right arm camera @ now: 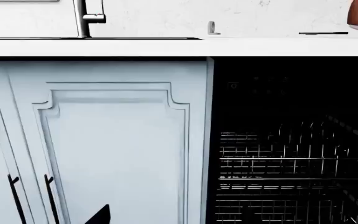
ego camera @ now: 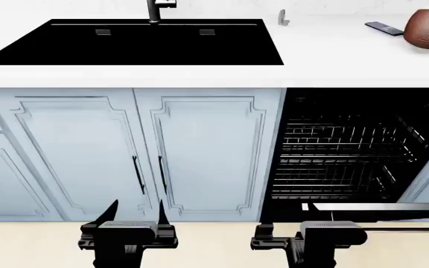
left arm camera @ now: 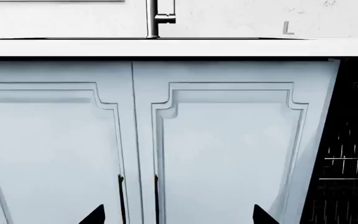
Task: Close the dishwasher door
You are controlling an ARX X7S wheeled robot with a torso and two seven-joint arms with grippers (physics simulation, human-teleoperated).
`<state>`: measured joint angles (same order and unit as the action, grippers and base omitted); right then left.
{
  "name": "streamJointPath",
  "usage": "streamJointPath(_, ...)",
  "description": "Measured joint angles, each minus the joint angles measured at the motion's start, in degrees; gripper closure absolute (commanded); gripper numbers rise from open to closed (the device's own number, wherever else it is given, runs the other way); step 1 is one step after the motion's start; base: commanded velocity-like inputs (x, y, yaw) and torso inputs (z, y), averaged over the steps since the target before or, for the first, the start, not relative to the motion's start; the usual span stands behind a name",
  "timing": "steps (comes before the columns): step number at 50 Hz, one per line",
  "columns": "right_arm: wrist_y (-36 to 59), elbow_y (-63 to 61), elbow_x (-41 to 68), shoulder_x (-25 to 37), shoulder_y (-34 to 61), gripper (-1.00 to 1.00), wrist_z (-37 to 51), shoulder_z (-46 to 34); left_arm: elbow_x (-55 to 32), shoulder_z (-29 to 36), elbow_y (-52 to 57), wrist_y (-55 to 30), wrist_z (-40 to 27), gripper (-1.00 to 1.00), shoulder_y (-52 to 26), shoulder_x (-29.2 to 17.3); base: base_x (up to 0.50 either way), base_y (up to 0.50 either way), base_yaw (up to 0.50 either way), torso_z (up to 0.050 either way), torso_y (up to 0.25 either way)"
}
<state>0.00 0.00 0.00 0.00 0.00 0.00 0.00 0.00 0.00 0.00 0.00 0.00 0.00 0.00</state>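
A: Nearest to us hang both grippers, low in front of the cabinets. The left gripper has its jaws released: two fingertips stand apart, in front of the pale blue cabinet doors. The right gripper is in plain sight in the head view, but its wrist view shows only one fingertip, so we cannot tell whether its jaws are released or clenched.

B: And the dishwasher door?

A: Dropped open at the near right, just beyond the right gripper. We see its pale edge strip and, below that, what looks like the steel bar handle. Farther back the dark cavity gapes, with the wire racks inside.

B: So we judge the closing has not begun. How do we do it well?

A: We bring the right gripper under the door's near edge, or onto the handle, and lift in an arc about the hinge, not straight in. We keep the left arm clear of the swing.

B: Farthest?

A: The tabletop with the black sink and faucet.
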Motion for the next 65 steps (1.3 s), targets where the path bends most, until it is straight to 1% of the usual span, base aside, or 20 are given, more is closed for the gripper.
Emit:
streamJointPath(16,5.5,-0.1,2.4,1.9,4.5,-1.0,1.6,-2.2,-2.6,0.8,1.7,-1.3,-2.2,-1.0,0.2,-2.2,0.0,0.0,0.0,0.0,0.0)
streamJointPath(23,7.0,-0.2,3.1,2.4,6.1,-1.0,2.9,-3.2,-4.6,0.8,7.0,-5.6,-3.4,-1.0,0.8,-3.1,0.0,0.0,0.0,0.0,0.0)
streamJointPath(28,8.5,-2.7,3.1,2.6,5.3,-1.0,4.3,-4.2,-5.5,0.6,8.8,-5.4,-3.7,-1.0,2.4,-4.1,0.0,0.0,0.0,0.0,0.0)
streamJointPath(33,10.2,-5.9,3.7,2.5,1.3,-1.0,5.9,-5.1,-6.2,-0.1,5.6,0.1,-3.0,-1.0,5.3,-5.0,0.0,0.0,0.0,0.0,0.0)
streamJointPath(39,6.0,-3.7,5.2,2.0,-3.9,-1.0,7.3,-6.1,-6.6,-0.2,-8.4,13.5,-0.4,-1.0,6.7,-5.7,0.0,0.0,0.0,0.0,0.0)
streamJointPath(45,2.3,-1.5,6.9,2.0,-6.8,-1.0,8.5,-7.0,-7.0,-0.1,-17.9,21.8,1.4,-1.0,7.1,-6.1,0.0,0.0,0.0,0.0,0.0)
streamJointPath(52,-0.6,0.2,8.2,2.3,-8.5,-1.0,9.6,-8.1,-7.5,0.2,-23.8,26.8,2.4,-1.0,7.4,-6.5,0.0,0.0,0.0,-0.004,0.0)
streamJointPath(65,-3.1,1.4,9.9,3.3,-9.6,-1.0,11.2,-9.8,-9.7,0.9,-28.7,31.6,4.9,-1.0,7.3,-6.8,0.0,0.0,0.0,-0.05,0.058)
